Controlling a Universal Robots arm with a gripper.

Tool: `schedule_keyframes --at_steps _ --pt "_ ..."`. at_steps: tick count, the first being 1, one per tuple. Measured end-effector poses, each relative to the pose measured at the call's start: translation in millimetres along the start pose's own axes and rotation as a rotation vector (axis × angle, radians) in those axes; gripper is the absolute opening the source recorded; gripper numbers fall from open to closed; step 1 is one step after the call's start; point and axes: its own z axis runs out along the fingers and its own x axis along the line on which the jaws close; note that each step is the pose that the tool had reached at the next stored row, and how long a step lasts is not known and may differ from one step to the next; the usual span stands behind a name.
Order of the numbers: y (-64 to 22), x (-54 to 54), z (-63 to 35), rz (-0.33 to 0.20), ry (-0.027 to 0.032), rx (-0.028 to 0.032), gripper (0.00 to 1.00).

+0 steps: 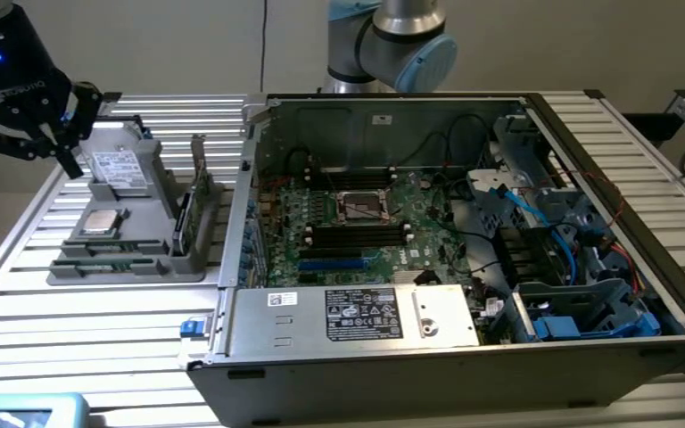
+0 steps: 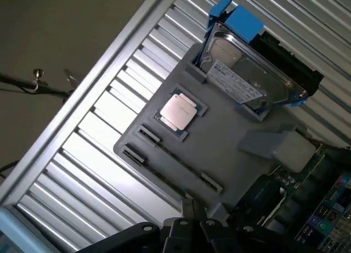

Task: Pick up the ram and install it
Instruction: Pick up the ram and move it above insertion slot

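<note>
Over the near end of the tray [image 1: 146, 227], at the exterior view's left: tool [image 1: 45, 143]. Hangs high above the ram with fingers together. Ram [image 1: 104, 265]: stands on edge in a slot at the tray's near end, well below the tool. Between ram and drive, chip [image 1: 101, 223]. Toward the exterior view's right, on the slatted bench [image 1: 33, 321]: open case [image 1: 355, 330], board [image 1: 355, 214] exposed.

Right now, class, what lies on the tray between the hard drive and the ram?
A processor chip lies between the hard drive and the ram, clearest in the wrist view.
</note>
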Motion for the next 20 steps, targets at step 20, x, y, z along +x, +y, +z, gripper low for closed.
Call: schedule_keyframes --at_steps 20 --pt "0.0 0.0 0.0 -0.364 0.0087 -0.0076 0.11"
